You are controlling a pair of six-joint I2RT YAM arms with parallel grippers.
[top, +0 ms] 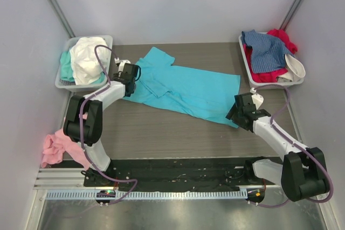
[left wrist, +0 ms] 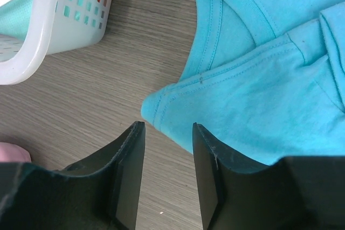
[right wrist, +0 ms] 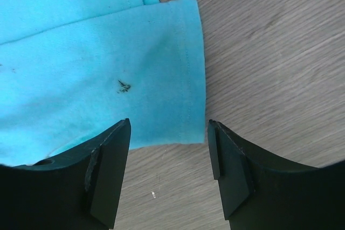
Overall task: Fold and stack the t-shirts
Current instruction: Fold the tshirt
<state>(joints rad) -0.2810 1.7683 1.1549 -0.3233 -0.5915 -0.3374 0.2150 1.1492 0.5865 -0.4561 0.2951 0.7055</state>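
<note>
A turquoise t-shirt lies spread on the table, neck toward the left and hem toward the right. My left gripper hovers at its left shoulder. In the left wrist view the jaws stand open over bare wood, and the shoulder corner lies just ahead of the tips, nearest the left finger. My right gripper is at the hem's near corner. The right wrist view shows it open, with the hem corner reaching in between the fingertips. Neither gripper holds cloth.
A pale tray at back left holds white and mint t-shirts. A second tray at back right holds blue, red and white ones. A pink t-shirt lies crumpled at the left edge. Walls enclose the table on three sides.
</note>
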